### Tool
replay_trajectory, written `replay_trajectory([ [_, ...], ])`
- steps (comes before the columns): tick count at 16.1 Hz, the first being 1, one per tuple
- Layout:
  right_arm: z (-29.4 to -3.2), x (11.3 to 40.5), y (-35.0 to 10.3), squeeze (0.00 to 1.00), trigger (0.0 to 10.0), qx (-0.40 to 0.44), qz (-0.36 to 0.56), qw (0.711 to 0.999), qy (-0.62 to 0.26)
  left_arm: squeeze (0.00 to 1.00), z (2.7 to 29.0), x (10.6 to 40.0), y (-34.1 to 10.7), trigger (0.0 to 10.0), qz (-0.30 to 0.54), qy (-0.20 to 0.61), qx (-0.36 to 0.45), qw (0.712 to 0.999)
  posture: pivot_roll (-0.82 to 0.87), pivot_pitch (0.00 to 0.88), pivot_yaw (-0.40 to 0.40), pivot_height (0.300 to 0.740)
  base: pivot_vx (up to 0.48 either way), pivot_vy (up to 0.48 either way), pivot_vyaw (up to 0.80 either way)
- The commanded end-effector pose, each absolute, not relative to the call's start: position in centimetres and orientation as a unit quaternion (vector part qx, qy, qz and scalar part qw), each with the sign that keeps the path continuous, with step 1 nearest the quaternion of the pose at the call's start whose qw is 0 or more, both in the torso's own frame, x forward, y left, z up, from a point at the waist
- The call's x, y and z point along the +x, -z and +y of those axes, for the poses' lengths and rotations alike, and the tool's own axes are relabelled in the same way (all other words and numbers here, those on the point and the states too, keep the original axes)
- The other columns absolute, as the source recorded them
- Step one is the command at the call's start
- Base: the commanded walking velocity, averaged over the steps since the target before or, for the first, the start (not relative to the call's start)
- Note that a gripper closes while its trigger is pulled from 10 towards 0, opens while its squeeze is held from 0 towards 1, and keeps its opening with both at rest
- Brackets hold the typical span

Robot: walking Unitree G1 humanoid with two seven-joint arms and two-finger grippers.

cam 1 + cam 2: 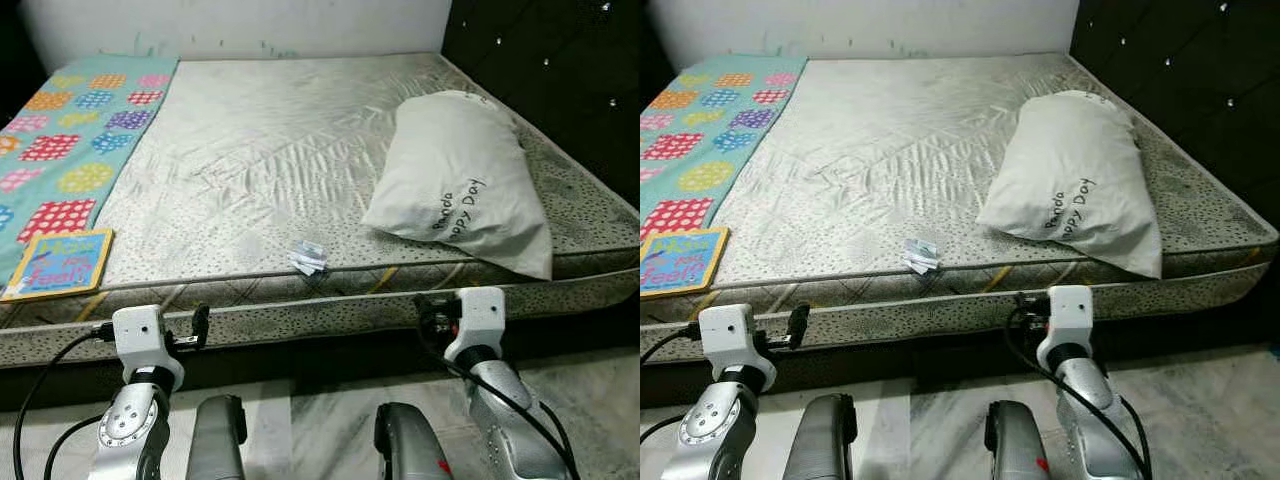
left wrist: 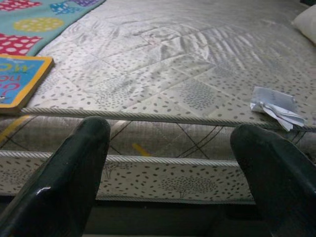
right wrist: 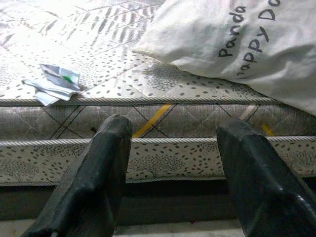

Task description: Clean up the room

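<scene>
I see both grippers, left gripper [image 2: 170, 163] and right gripper [image 3: 173, 168], spread empty before the grey quilted mattress [image 1: 260, 150], the crumpled white paper scrap [image 1: 309, 256] at its edge (between them).

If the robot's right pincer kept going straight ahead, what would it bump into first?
Most likely the side of the mattress. The open right pincer points at its quilted edge, below the pillow and the crumpled wrapper lying on top.

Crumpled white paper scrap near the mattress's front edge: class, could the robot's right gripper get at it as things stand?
Probably yes. The crumpled white paper scrap lies alone by the front edge of the grey patterned mattress, with nothing between it and the open right gripper. The white pillow sits off to the side.
</scene>
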State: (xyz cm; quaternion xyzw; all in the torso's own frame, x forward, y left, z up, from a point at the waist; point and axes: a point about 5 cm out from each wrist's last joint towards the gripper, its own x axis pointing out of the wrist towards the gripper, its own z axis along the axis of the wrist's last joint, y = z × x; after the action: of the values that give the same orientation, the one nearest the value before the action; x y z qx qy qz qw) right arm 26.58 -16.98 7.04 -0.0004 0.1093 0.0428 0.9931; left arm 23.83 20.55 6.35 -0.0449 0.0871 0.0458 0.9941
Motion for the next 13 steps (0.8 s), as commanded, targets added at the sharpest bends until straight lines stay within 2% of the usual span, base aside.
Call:
replay_trajectory([
  [1,-16.89,26.75,-7.43,0.0,10.0,-0.006,0.1,0.994,-0.049,0.0,20.56,24.02,-6.72,10.0,0.082,-0.041,-0.044,0.995,-0.13,0.0,-0.013,0.551,0.0,0.0,0.44],
  [6,-16.92,26.71,-7.37,0.0,10.0,-0.004,0.101,0.994,-0.049,0.0,20.57,24.04,-6.73,10.0,0.083,-0.04,-0.045,0.995,-0.13,0.0,-0.011,0.551,0.0,0.0,0.8],
  [11,-17.0,26.71,-7.27,0.0,10.0,-0.009,0.102,0.994,-0.047,0.0,20.54,24.09,-6.69,10.0,0.086,-0.037,-0.044,0.995,-0.13,0.0,-0.007,0.551,0.0,0.0,0.0],
  [13,-16.84,26.75,-7.33,0.0,10.0,-0.01,0.101,0.994,-0.049,0.0,20.56,24.15,-6.69,10.0,0.086,-0.036,-0.044,0.995,-0.14,0.0,-0.006,0.551,0.0,0.0,0.54],
])
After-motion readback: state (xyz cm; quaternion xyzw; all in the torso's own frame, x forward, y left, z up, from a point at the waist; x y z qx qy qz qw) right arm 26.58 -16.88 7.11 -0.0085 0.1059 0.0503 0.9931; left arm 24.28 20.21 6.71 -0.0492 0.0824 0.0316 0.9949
